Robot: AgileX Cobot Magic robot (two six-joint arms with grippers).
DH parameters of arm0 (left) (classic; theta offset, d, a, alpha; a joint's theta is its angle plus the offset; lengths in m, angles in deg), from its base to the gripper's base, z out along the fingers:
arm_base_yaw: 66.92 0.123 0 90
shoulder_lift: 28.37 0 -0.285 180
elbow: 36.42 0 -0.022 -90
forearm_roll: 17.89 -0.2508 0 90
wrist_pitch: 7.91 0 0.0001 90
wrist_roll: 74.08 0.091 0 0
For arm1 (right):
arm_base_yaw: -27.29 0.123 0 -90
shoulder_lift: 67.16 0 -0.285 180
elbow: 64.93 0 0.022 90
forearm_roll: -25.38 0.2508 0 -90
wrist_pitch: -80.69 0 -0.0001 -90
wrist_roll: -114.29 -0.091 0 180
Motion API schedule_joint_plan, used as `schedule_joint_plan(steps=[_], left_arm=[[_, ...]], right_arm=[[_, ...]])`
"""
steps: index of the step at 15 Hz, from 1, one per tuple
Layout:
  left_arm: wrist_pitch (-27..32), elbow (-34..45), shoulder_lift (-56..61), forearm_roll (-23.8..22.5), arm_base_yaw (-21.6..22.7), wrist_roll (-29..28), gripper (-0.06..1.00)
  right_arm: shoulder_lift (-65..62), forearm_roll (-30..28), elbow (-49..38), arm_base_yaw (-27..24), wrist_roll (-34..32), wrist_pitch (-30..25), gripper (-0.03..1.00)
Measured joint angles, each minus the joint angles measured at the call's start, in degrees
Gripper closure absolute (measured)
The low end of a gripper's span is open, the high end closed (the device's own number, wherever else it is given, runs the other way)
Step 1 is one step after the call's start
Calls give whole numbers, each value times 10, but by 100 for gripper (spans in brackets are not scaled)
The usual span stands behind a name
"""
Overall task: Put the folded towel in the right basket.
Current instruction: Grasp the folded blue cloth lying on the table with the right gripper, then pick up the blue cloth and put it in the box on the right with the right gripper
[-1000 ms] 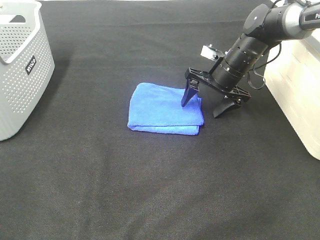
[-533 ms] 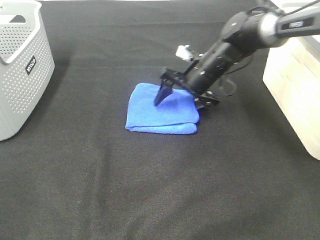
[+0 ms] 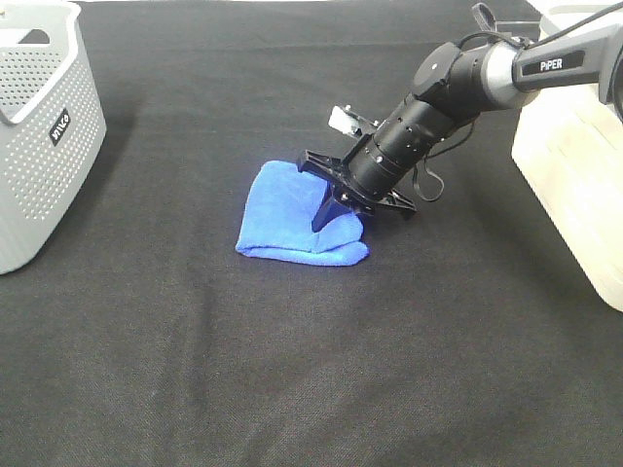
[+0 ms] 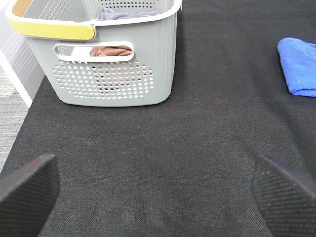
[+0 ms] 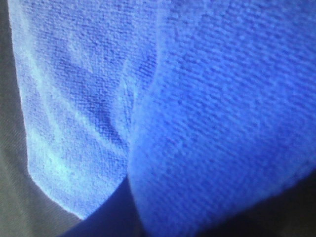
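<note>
The folded blue towel (image 3: 282, 209) lies mid-table, its right edge bunched up. My right gripper (image 3: 336, 216) reaches down onto that edge, one finger pressed on top of the cloth and the other hidden behind the fold; the jaws look closed on the bunched cloth. The right wrist view is filled with the towel (image 5: 197, 98), with a dark fingertip (image 5: 108, 219) at its edge. The right basket (image 3: 574, 175) is cream-white at the right edge of the table. My left gripper (image 4: 158, 197) is open and empty, far from the towel (image 4: 298, 66).
A grey perforated basket (image 3: 39, 126) stands at the far left; the left wrist view shows it (image 4: 113, 74) with a yellow handle and cloths inside. The table is covered in black cloth (image 3: 292, 370).
My right gripper has moved left along the towel's right edge, pushing the towel left and bunching it, and its fingers have come together on the cloth.
</note>
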Motion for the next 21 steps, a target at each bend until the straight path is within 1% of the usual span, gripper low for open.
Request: schedule_joint_plan(steps=[1, 2, 3, 4, 5, 6, 7, 8, 9, 10, 11, 13, 14, 15, 16, 17, 18, 21], left_arm=[[0, 0, 0, 0, 0, 0, -4], [0, 0, 0, 0, 0, 0, -4], [0, 0, 0, 0, 0, 0, -4], [0, 0, 0, 0, 0, 0, -4], [0, 0, 0, 0, 0, 0, -4], [0, 0, 0, 0, 0, 0, -4], [0, 0, 0, 0, 0, 0, -4], [0, 0, 0, 0, 0, 0, -4], [0, 0, 0, 0, 0, 0, -4], [0, 0, 0, 0, 0, 0, -4], [0, 0, 0, 0, 0, 0, -4], [0, 0, 0, 0, 0, 0, -4], [0, 0, 0, 0, 0, 0, -4], [0, 0, 0, 0, 0, 0, -4], [0, 0, 0, 0, 0, 0, -4], [0, 0, 0, 0, 0, 0, -4], [0, 0, 0, 0, 0, 0, -4], [0, 0, 0, 0, 0, 0, -4]], right_arm=[[3, 4, 5, 0, -1, -20, 82], [3, 4, 5, 0, -1, -20, 82], [6, 5, 18, 0, -1, -49, 82], [9, -2, 41, 1, -1, -108, 82], [3, -4, 57, 2, -2, -138, 82], [-15, -9, 66, 3, -2, -151, 82], [-45, -19, 69, 5, -5, -158, 82], [-78, -42, 71, 5, -20, -162, 82], [-120, -76, 73, 5, -35, -167, 82], [-176, -121, 73, 6, -50, -177, 82], [-209, -148, 73, 6, -56, -178, 82], [-279, -192, 73, 2, -68, -180, 82], [-279, -192, 73, 2, -68, -180, 82], [-314, -206, 73, -5, -79, -182, 82], [-344, -214, 73, -23, -82, -182, 82], [-386, -221, 73, -73, -85, -183, 82], [-412, -226, 73, -111, -85, -183, 82], [-451, -245, 73, -238, -80, -183, 82]])
